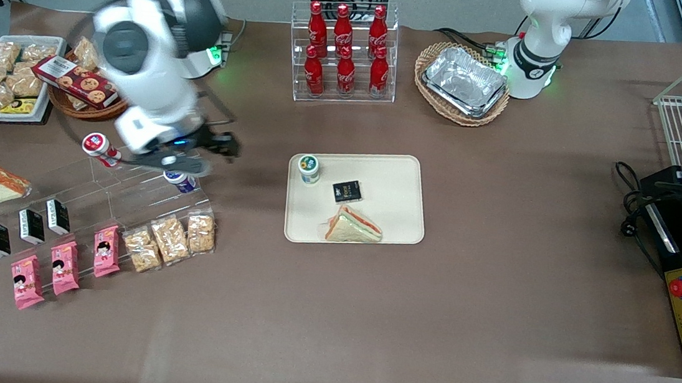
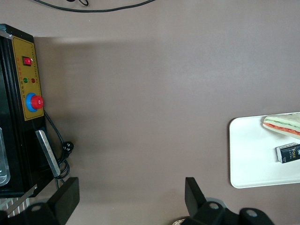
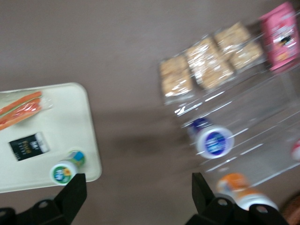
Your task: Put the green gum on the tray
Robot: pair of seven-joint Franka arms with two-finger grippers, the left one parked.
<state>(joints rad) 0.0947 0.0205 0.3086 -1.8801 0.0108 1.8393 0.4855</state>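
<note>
Green-lidded white green gum point(image 1: 309, 168), cream tray point(image 1: 400, 222), seemingly black end effector point(image 3: 136, 199).

Six red cola bottles point(image 1: 343, 51) stood in a clear acrylic rack point(image 1: 294, 55) at the table's far edge. Beside it, toward the parked arm's end, was a woven wicker basket point(image 1: 429, 53) of crinkled silver foil trays point(image 1: 465, 81). Toward the working arm's end, a blue-lidded white bottle point(image 1: 180, 180) and a red-lidded white bottle point(image 1: 97, 146) sat on a clear stepped stand point(image 1: 128, 196), with three pink snack packets point(image 1: 65, 265) nearer the camera.
</note>
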